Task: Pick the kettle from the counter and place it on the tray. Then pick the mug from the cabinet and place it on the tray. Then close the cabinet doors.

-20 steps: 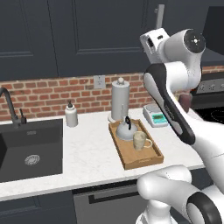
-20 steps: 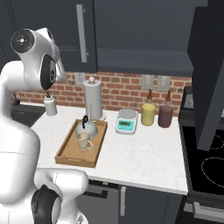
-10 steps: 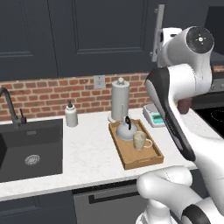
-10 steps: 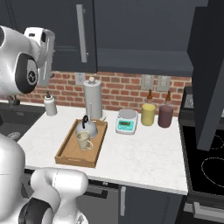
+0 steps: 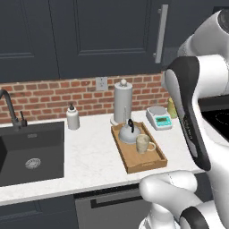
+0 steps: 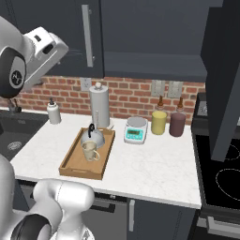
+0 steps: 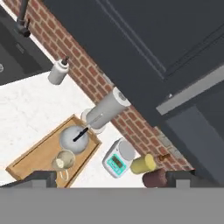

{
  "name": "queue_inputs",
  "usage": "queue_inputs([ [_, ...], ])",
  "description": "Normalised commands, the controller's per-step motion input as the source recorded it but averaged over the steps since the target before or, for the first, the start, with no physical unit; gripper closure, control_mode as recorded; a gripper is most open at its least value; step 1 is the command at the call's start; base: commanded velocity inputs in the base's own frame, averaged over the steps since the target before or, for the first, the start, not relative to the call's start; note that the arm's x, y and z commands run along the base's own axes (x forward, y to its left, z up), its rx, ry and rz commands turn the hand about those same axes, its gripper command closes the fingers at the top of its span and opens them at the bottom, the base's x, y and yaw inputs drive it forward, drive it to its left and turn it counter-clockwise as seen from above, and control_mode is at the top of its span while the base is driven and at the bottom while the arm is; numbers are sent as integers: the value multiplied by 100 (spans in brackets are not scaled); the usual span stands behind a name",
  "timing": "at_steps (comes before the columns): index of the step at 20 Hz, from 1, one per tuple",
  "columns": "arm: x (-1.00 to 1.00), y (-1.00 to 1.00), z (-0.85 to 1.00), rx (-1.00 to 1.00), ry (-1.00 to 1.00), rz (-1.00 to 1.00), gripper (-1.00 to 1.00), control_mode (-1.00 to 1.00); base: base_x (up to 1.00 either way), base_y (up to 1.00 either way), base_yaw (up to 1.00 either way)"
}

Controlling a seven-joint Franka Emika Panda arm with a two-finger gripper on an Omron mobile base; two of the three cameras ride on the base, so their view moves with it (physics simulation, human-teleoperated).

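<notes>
The silver kettle [image 5: 129, 135] with its black handle stands at the far end of the wooden tray [image 5: 142, 165] on the white counter [image 5: 91, 156]. The cream mug [image 5: 143, 144] stands just in front of it on the same tray. In the hand view the kettle [image 7: 73, 139] and mug [image 7: 63, 161] lie well below my gripper [image 7: 113, 180], whose dark fingertips [image 7: 42, 177] stand wide apart, open, with nothing between them. My hand [image 6: 45, 47] is raised to cabinet height. The cabinet [image 6: 150, 47] shows its dark inside; its left door [image 6: 86, 35] lies flat, its right door [image 6: 225, 79] is swung out.
A steel paper-towel roll [image 5: 122, 100] stands behind the tray, with a white-and-teal scale [image 5: 159, 117] to its right. A yellow bottle [image 6: 159, 123] and a dark-red bottle [image 6: 177, 124] stand by the brick wall. A soap bottle [image 5: 72, 117] and a sink [image 5: 29, 152] are at the left, a stove [image 6: 225, 178] at the right.
The arm has drawn back, carrying the hand away from the upper cabinet. Kettle and mug have stayed put on the tray. The gripper is still open.
</notes>
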Motion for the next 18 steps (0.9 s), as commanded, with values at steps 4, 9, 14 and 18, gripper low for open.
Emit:
queue_inputs([
  [4, -59, 1, -25, 70, -5, -54, -100, -100, 0, 0, 0],
  [9, -15, 18, -47, 73, -18, -80, -100, -100, 0, 0, 0],
  [14, -1, 16, -24, 73, -9, -79, -100, -100, 0, 0, 0],
  [18, -6, 9, -12, 75, -9, -60, -100, -100, 0, 0, 0],
])
